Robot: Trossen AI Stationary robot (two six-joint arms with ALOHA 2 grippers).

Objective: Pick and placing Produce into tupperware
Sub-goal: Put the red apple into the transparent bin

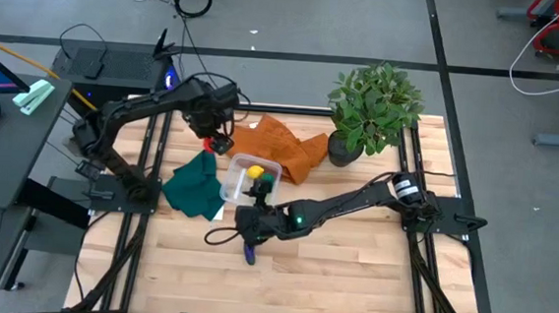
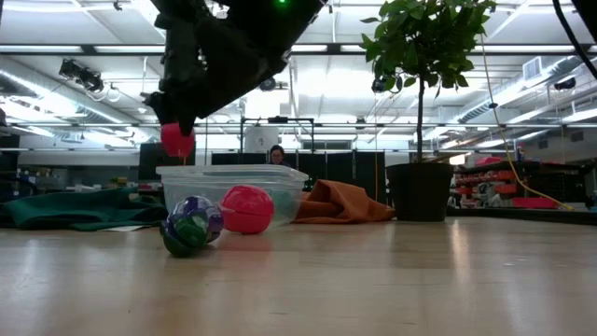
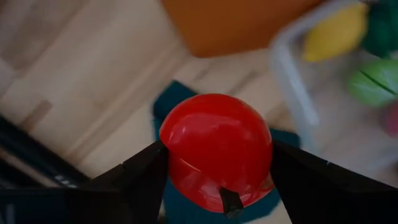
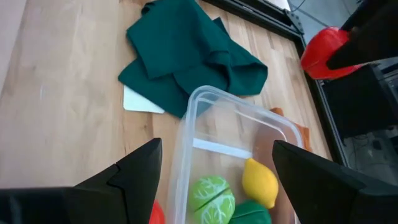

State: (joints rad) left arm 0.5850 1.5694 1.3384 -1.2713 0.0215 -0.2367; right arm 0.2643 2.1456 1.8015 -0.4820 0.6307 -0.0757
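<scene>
Red toy fruit (image 3: pixel 216 149) was clamped between the left gripper (image 1: pixel 219 142) fingers, raised off the table at about 10 o'clock of the tupperware (image 1: pixel 230 181). Tupperware sat mid-table, holding a yellow piece (image 4: pixel 259 180), a yellow-green piece (image 4: pixel 210 196) and a green piece (image 4: pixel 252 213). Second red piece (image 2: pixel 246 209) and purple piece (image 2: pixel 197 214) lay on the wood near the box. Right gripper (image 1: pixel 251 221) hovered at its 6 o'clock, jaws apart, empty. Dark green cloth (image 1: pixel 192 184) at 9 o'clock, orange cloth (image 1: pixel 280 145) at 1 o'clock, potted plant (image 1: pixel 374 106) beyond.

fingers (image 2: pixel 177 140) seemingly hold red produce (image 2: pixel 176 141) beside tupperware (image 2: pixel 233 183).
</scene>
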